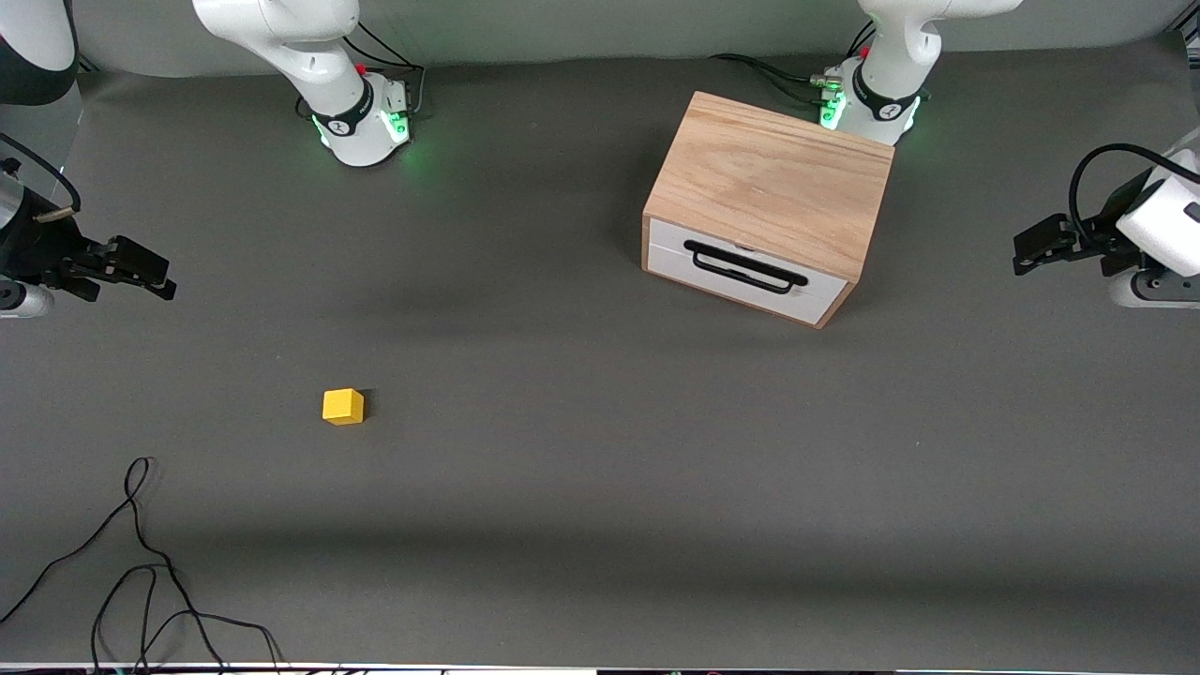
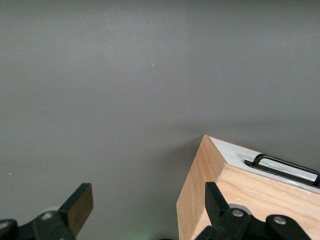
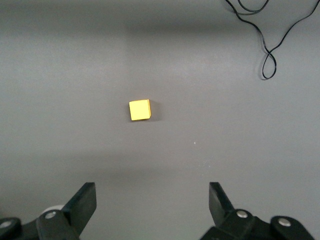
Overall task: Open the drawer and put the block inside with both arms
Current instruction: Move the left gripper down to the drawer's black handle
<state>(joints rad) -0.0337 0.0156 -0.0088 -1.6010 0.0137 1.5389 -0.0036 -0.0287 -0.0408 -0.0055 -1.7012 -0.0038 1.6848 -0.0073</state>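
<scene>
The light oak cabinet (image 1: 769, 183) stands toward the left arm's end of the table. Its white-fronted drawer (image 1: 745, 277) is shut, with the black wire handle (image 1: 745, 266) on its front. The yellow block (image 1: 343, 406) lies on the grey mat toward the right arm's end, nearer to the front camera than the cabinet. My left gripper (image 1: 1029, 251) hangs open and empty beside the cabinet; its wrist view shows the cabinet's corner (image 2: 200, 200), the drawer front (image 2: 231, 151) and the handle (image 2: 285, 167). My right gripper (image 1: 150, 272) hangs open and empty over the mat; the block (image 3: 139, 110) lies apart from it.
A loose black cable (image 1: 141, 562) lies on the mat near the front camera at the right arm's end; it also shows in the right wrist view (image 3: 265, 45). The two arm bases (image 1: 361, 122) (image 1: 867, 103) stand along the table's robot edge.
</scene>
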